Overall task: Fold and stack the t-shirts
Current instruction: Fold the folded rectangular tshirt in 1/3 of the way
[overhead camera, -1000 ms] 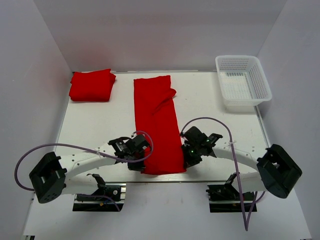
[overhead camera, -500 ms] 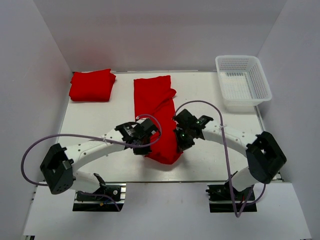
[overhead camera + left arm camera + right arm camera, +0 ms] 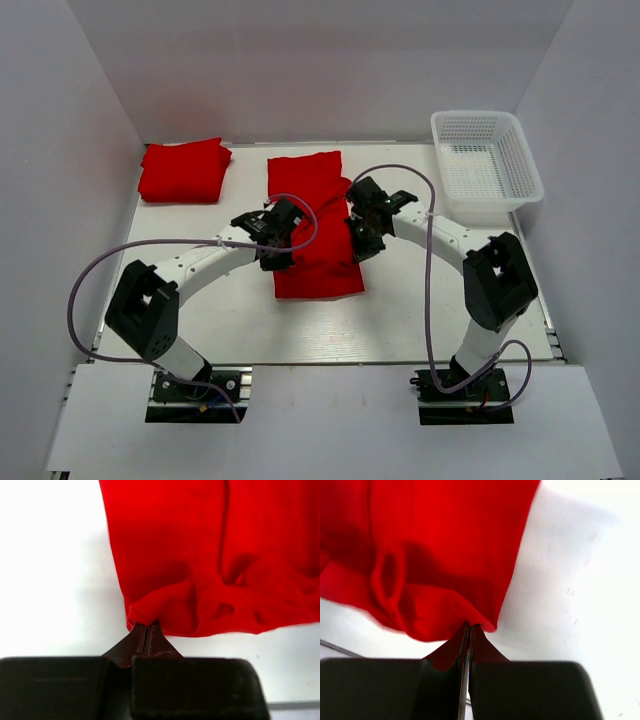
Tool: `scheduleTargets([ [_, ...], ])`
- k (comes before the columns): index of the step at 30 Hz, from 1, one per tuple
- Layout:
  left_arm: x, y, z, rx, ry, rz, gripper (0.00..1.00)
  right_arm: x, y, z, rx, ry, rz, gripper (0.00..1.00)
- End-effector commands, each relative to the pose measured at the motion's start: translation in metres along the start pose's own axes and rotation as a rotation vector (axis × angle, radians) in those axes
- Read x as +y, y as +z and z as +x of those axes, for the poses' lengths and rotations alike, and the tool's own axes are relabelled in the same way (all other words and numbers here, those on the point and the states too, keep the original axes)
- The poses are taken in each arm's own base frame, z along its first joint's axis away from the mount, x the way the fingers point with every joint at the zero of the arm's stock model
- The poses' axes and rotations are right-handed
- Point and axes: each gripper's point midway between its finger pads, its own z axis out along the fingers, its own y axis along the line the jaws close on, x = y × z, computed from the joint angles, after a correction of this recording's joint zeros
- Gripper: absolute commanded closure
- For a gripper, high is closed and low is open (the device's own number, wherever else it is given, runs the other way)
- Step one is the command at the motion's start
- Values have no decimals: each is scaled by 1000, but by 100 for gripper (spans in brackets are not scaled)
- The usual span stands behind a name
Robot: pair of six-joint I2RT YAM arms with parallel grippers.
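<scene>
The left end effector (image 3: 147, 636) sits at 6 o'clock, its two dark fingers (image 3: 159, 644) pressed together with no gap, pinching a bunched corner of the red t-shirt (image 3: 210, 555). From that pinch the cloth spreads toward 12 and 3 o'clock, with soft creases and a shadowed fold running down from 1 o'clock. Its lower edge runs out toward 4 o'clock. The white surface (image 3: 50, 580) shows at 9 o'clock and below that edge at 5 o'clock.
</scene>
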Motion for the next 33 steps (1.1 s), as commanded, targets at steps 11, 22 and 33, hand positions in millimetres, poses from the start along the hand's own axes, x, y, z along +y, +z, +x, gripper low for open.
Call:
scheduleTargets([
  [11,-7,14,-95,-230,127,108,100,-6,-1,-76,-115,-1,-22,100],
  [22,4,23,-132,-320,116,115,100,-3,7,-116,-171,1,-79,100],
  [33,10,52,-159,-367,166,145,100,-12,24,-146,-213,-10,-93,100],
])
